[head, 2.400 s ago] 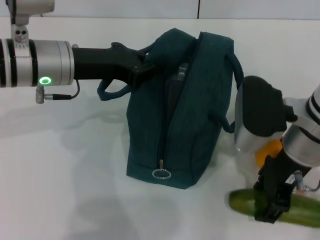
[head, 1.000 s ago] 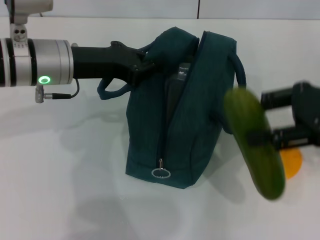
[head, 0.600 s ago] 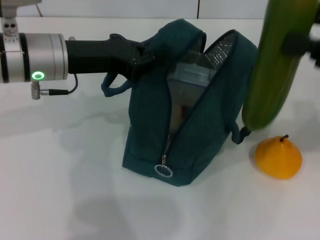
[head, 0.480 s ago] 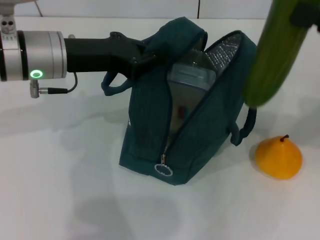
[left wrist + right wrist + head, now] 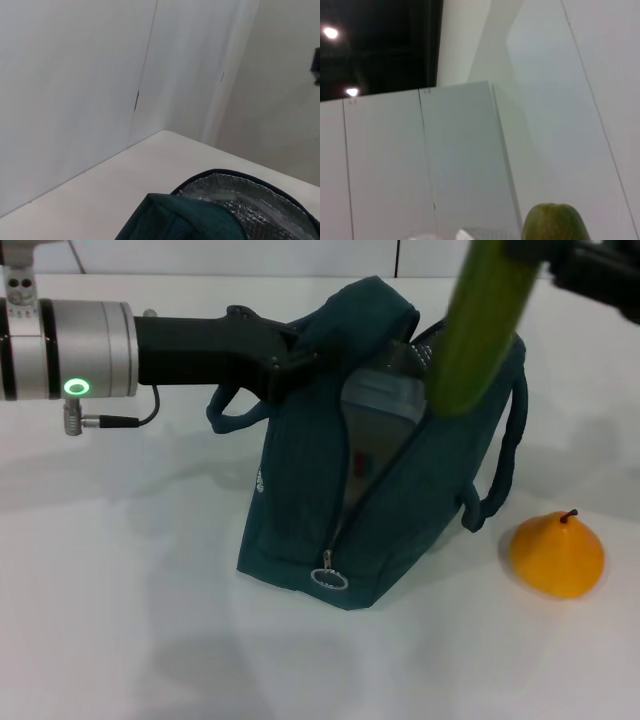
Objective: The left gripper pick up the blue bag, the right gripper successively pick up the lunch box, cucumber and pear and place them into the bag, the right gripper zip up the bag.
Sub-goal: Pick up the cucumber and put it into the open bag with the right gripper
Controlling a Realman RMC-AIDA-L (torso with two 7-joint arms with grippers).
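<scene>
Left gripper (image 5: 290, 355) clamps bag (image 5: 300, 510) at upper edge, holding mouth agape. Small white logo on bag side, unreadable. Right gripper (image 5: 560, 260) grips cucumber (image 5: 480, 330) around middle; lower end over opening. Pear (image 5: 557, 555) on table (image 5: 120, 620), below right gripper.
</scene>
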